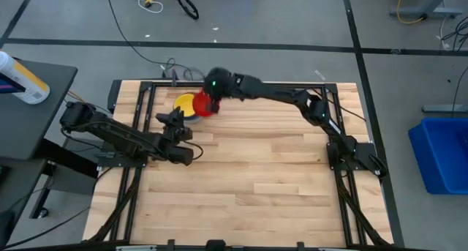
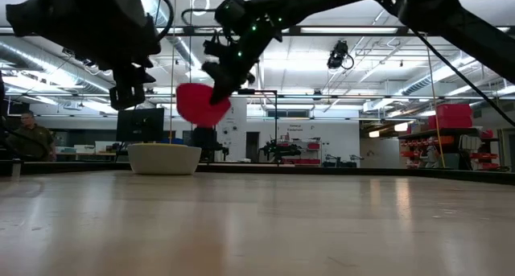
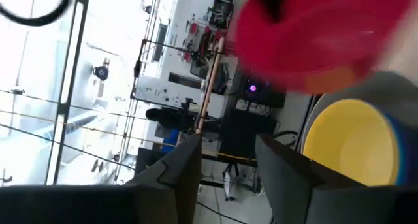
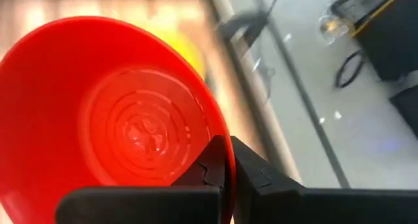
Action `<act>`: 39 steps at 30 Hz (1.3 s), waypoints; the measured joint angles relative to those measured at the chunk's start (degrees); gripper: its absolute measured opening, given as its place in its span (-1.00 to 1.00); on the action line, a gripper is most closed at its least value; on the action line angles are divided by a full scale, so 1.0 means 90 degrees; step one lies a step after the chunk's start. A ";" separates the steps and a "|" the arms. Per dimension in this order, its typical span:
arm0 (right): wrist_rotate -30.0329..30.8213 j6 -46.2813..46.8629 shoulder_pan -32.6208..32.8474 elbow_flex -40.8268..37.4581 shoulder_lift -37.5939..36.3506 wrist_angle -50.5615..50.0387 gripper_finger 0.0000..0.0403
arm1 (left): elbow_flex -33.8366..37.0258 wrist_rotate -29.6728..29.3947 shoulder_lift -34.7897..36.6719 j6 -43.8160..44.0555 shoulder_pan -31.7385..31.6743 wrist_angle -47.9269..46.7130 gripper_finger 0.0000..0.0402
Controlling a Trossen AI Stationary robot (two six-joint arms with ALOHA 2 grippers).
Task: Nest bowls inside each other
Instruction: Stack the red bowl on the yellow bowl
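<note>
A red bowl (image 2: 201,104) hangs tilted in the air over the table's far side, with my right gripper (image 4: 224,160) shut on it. Just beside and below it, a stack of bowls (image 1: 184,105) rests on its base on the wood. A yellow bowl (image 3: 349,145) sits innermost in that stack, a blue rim (image 3: 396,145) shows around it, and a grey bowl (image 2: 165,158) is outermost. My left gripper (image 3: 225,165) stands open on the near side of the stack, level, pointing at it with nothing between its fingers. My right gripper pinches the red bowl's rim (image 4: 221,140), one finger (image 4: 208,170) inside the bowl and the other outside its wall. The fingers come slanting down from the table's right. The bowl is lifted clear and tilted, above and beside the stack.
The table's frame rails (image 1: 146,90) run along its edges. A blue bin (image 1: 442,152) stands on the floor to the right, and a side table with a bottle (image 1: 22,79) stands to the left. Bare wood (image 1: 248,185) stretches toward the near edge.
</note>
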State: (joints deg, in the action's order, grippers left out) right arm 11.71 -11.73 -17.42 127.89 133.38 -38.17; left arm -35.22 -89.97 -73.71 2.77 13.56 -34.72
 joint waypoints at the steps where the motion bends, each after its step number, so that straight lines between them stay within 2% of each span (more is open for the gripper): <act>1: 0.0007 -0.0019 0.0056 -0.0156 -0.0018 0.0019 -0.97 | 0.0000 0.0002 0.0038 0.0418 -0.0007 -0.0380 -0.21; 3: 0.0121 -0.0028 0.0173 -0.0518 -0.0186 0.0036 -0.97 | 0.0000 -0.0008 0.0107 0.1368 -0.0012 -0.1132 -0.17; 5: 0.0605 -0.0068 0.0309 -0.0897 -0.0382 0.0243 -0.97 | 0.0004 -0.0001 0.0126 0.2163 -0.0014 -0.1738 -0.15; 7: 0.1107 -0.0147 0.0459 -0.1276 -0.0582 0.0398 -0.97 | -0.0022 0.0003 0.0212 0.2282 -0.0014 -0.1806 -0.15; 9: 0.1329 -0.0261 0.0590 -0.1653 -0.0794 0.0636 -0.97 | -0.0070 0.0042 0.0275 0.2237 -0.0017 -0.1772 -0.15; 15: 0.1350 -0.0534 0.1040 -0.2694 -0.1355 0.1906 -0.97 | -0.0172 0.0297 0.0723 0.2375 -0.0017 -0.1833 -0.15; 17: 0.1336 -0.0570 0.1176 -0.2926 -0.1367 0.2193 -0.97 | -0.0384 0.0567 0.0993 0.2630 -0.0021 -0.1818 -0.15; 22: 0.1199 -0.0574 0.1532 -0.3329 -0.1389 0.3184 -0.97 | -0.1126 0.1805 0.1699 0.3015 -0.0029 -0.1638 -0.16; 27: 0.1007 -0.0437 0.1920 -0.3564 -0.1386 0.4044 -0.97 | -0.1564 0.3498 0.1951 0.2284 -0.0039 -0.0643 -0.16; 31: 0.1025 -0.0259 0.2109 -0.3576 -0.1386 0.4119 -0.97 | -0.1600 0.4289 0.1825 0.1958 -0.0085 -0.0193 -0.16; 39: 0.1364 -0.0085 0.2140 -0.3576 -0.1386 0.3853 -0.97 | -0.1724 0.6141 0.1695 0.2025 -0.0783 -0.0385 -0.16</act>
State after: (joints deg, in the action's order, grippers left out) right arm 23.98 -12.50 1.84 95.70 120.90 -3.50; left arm -50.73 -34.71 -58.46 21.00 6.52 -38.19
